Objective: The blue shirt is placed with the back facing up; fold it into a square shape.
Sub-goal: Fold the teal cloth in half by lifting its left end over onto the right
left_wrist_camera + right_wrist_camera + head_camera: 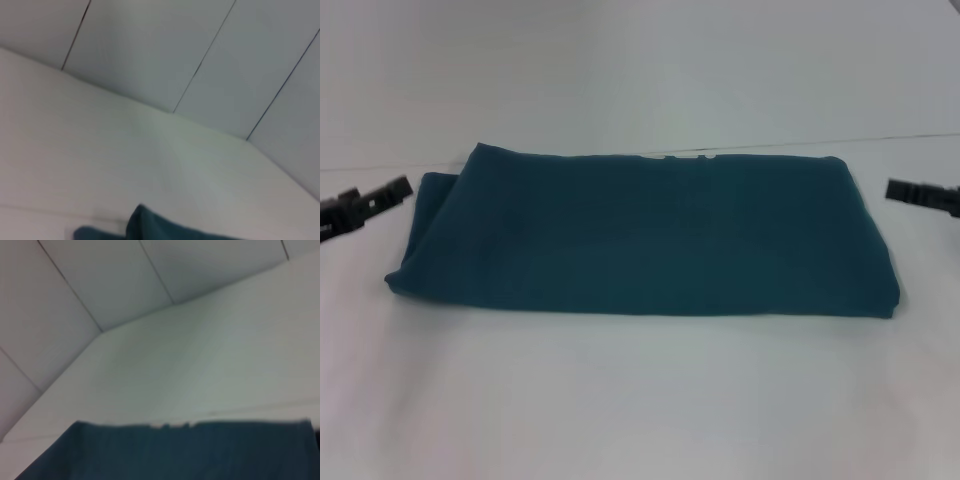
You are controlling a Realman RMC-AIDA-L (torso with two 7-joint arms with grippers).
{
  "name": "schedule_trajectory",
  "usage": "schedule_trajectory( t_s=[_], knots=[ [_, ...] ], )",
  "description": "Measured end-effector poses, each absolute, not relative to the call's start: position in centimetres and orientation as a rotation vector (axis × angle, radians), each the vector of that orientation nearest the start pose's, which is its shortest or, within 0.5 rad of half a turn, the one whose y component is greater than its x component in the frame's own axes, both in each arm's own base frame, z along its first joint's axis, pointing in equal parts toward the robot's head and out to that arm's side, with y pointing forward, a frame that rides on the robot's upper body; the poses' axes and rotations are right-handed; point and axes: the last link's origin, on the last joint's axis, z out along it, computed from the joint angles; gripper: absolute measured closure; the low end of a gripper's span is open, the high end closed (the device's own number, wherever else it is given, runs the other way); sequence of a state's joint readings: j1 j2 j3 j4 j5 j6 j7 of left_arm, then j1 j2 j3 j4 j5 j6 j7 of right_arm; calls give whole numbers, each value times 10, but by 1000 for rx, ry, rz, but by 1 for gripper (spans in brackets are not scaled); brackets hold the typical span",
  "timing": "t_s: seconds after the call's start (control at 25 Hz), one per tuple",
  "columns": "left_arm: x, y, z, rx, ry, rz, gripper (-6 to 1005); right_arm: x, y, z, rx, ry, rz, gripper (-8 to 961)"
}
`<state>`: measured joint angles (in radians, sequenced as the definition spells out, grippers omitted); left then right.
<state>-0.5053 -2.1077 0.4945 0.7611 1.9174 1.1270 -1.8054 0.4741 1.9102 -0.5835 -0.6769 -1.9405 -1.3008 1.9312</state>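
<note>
The blue shirt (640, 235) lies folded into a wide rectangle at the middle of the white table (640, 400), plain side up. A few small dark bumps show at its far edge. My left gripper (365, 205) hovers just beyond the shirt's left end, apart from it. My right gripper (920, 192) hovers just beyond the shirt's right end, also apart. Neither holds cloth. A corner of the shirt shows in the left wrist view (160, 227). Its far edge shows in the right wrist view (175, 452).
A panelled white wall (640, 60) stands behind the table. A seam in the tabletop runs just behind the shirt. Bare tabletop lies in front of the shirt.
</note>
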Motion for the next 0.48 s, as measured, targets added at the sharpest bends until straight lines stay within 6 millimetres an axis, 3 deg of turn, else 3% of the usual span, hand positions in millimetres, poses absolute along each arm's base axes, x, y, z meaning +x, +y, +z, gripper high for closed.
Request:
schedule_trajectory(
  t_s=[0.24, 0.48],
  knots=[
    [-325, 371, 51, -1956, -1218, -679, 62, 340, 349, 104, -2141, 1474, 572, 94],
    [-332, 370, 48, -1955, -1215, -596, 63, 340, 346, 96, -2159, 1550, 520, 95]
  ],
)
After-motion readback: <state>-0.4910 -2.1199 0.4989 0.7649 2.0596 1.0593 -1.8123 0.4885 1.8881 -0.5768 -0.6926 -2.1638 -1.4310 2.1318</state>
